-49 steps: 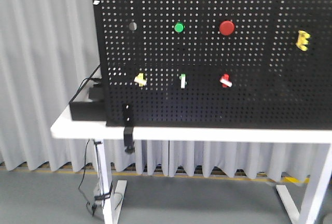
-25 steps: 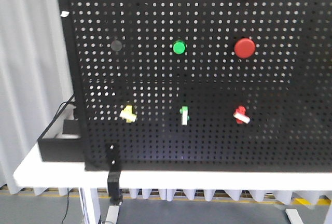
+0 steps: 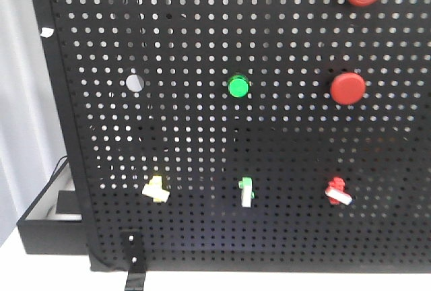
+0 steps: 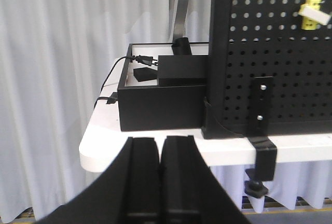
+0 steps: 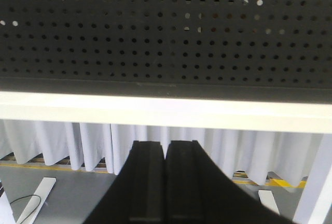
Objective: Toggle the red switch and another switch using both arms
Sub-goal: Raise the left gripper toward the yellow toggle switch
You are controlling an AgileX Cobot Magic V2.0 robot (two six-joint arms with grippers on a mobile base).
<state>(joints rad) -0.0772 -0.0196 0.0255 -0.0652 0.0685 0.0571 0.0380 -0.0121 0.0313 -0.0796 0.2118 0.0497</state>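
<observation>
The left gripper and right gripper, both clenched on nothing, sit low by the table, so each should rise squarely: left to the yellow switch at the pegboard's lower left, right to the red switch 2 places along.

The red switch and yellow switch flank a toggle.

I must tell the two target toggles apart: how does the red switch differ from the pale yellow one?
Colour: the red switch has a red base and white lever; the yellow switch has a pale yellow base and cream lever. Place: the red switch is at the right of the bottom row, the yellow switch at the left, a green-based toggle between them. Both are small, with levers slanting down to the right.
</observation>
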